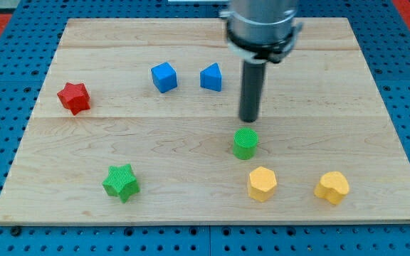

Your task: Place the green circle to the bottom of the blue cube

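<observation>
No jaws on this rig, so nothing opens, shuts or holds: the arm ends in a plain dark rod, and my tip (248,119) sits on the board just right of frame centre, w/ nothing gripped.

Camera view (only one): the green circle (245,143) lies right below my tip, toward the frame's bottom, close but w/ a thin gap showing; can't tell for sure if they touch. The blue cube (164,77) is upper left of centre, well apart from the green circle. Just to its right sits a second blue block (211,77), wedge-like, shape not fully clear. Other stuff: red star (73,97) at far left, green star (121,182) lower left, and two yellow blocks at lower right, one (262,183) just below the green circle, the other (332,187) further right. All on the wooden board (376,107).

Step in hand, as I judge it: approach/lining up, push not yet done, since the circle is nowhere near the spot below the cube. Tip is on the circle's top side, which would shove it down-frame, the wrong way. Next move prob. calls for going round to the circle's right side, then pushing left across the frame until it rests under the cube. Path looks free; keep clear of the near yellow block while rounding.
</observation>
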Controlling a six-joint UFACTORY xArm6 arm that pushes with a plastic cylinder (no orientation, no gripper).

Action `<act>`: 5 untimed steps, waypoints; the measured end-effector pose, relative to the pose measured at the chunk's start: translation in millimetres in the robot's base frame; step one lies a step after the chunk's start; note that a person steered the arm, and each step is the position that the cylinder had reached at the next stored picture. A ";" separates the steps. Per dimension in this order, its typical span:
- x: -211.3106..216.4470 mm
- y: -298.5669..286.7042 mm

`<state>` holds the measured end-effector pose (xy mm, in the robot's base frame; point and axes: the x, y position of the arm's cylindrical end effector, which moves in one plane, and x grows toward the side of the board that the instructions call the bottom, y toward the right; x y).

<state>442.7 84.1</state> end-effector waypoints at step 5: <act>53.1 -78.0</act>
